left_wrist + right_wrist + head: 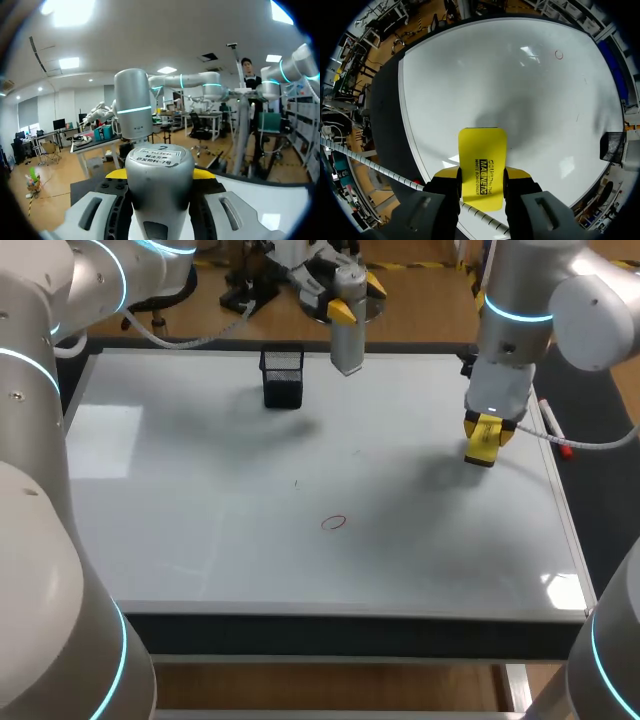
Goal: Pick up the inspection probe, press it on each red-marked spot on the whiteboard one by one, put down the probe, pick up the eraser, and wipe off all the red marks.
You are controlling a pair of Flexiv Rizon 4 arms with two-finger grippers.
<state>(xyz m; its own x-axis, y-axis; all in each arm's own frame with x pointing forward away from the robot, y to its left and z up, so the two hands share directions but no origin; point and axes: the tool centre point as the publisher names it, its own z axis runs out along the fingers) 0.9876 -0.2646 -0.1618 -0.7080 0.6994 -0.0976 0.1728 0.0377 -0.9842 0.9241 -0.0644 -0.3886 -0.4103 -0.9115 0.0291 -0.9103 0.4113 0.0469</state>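
Eraser: yellow rectangular block eraser (pixel 482 150), clamped between the two fingers of the right tool (pixel 490 425), over the right side of the white whiteboard (pixel 200 490).
Red marks: one small red ring (pixel 334 523) and two small faint strokes near the board's middle, well apart from both tools.
Probe: silver cylindrical inspection probe (pixel 347 340), gripped upright by the left tool (pixel 356 298) above the board's far edge.
Holder: black mesh cup (pixel 283 376) on the board, just beside the probe.

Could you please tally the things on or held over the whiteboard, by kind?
red marks: 3
probe: 1
eraser: 1
mesh holder: 1
Total: 6
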